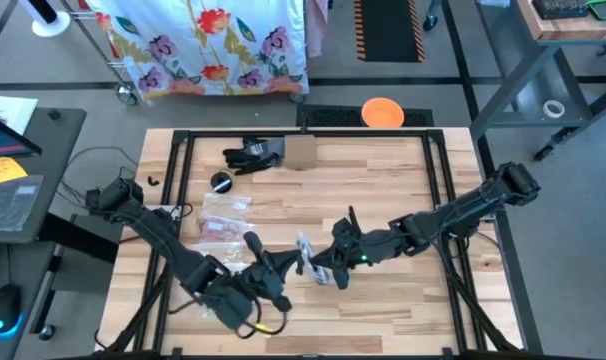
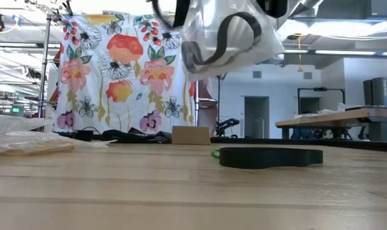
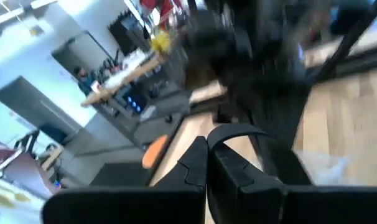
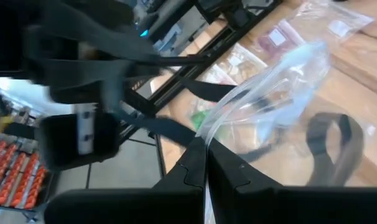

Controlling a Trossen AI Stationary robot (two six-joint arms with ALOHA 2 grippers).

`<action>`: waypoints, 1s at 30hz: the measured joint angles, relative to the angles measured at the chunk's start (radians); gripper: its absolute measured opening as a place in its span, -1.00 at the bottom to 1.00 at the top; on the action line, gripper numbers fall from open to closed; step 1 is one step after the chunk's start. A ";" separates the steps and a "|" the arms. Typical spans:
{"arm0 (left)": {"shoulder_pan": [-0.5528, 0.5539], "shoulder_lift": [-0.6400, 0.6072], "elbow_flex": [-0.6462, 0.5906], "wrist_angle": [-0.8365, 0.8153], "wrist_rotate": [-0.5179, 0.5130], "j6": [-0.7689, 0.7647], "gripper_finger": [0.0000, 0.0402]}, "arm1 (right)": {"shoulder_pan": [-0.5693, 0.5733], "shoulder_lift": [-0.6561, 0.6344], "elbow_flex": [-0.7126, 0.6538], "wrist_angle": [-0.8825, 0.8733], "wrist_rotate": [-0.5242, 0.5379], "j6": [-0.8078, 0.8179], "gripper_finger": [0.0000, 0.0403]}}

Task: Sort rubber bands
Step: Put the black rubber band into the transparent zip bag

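Clear plastic bag with dark rubber bands inside hangs above the table, pinched at its edge by the right gripper. At its nine o'clock, the left gripper has its fingers pressed together, holding a black rubber band.

a cardboard box and black glove lie near the table's far edge.

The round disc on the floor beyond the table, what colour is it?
Orange disc, clearest in the high view.
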State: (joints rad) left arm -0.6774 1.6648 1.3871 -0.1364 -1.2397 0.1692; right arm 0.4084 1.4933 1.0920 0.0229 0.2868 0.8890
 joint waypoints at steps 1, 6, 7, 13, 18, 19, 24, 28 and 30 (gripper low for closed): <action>-0.007 -0.004 0.007 0.025 -0.007 0.038 -1.00 | 0.000 0.000 0.000 -0.006 -0.005 0.000 -1.00; -0.038 -0.014 0.065 0.124 0.006 0.191 -1.00 | 0.000 0.000 -0.001 -0.019 -0.005 0.000 -1.00; -0.041 -0.014 0.073 0.136 0.007 0.222 -1.00 | -0.001 0.000 -0.001 -0.017 -0.005 0.000 -1.00; -0.011 -0.013 0.120 0.154 0.077 0.310 -1.00 | -0.003 0.000 -0.001 -0.005 -0.005 0.002 -1.00; 0.030 -0.013 0.121 0.131 0.101 0.319 -1.00 | 0.000 0.000 -0.001 0.019 -0.005 0.000 -1.00; 0.037 -0.013 0.121 0.116 0.114 0.306 -1.00 | 0.003 0.000 -0.001 0.021 -0.005 -0.001 -1.00; 0.069 -0.013 0.117 -0.002 0.177 0.185 -1.00 | 0.015 0.000 -0.001 0.057 -0.004 -0.008 -1.00; 0.088 -0.012 0.082 -0.029 0.214 0.103 -1.00 | 0.026 0.000 -0.001 0.098 -0.001 -0.026 -1.00; 0.091 -0.012 0.055 -0.018 0.242 0.065 -1.00 | 0.027 0.000 -0.001 0.117 0.000 -0.034 -1.00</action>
State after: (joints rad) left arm -0.5863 1.6527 1.4425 -0.1541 -0.9975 0.2347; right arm 0.4351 1.4937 1.0908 0.1397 0.2863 0.8551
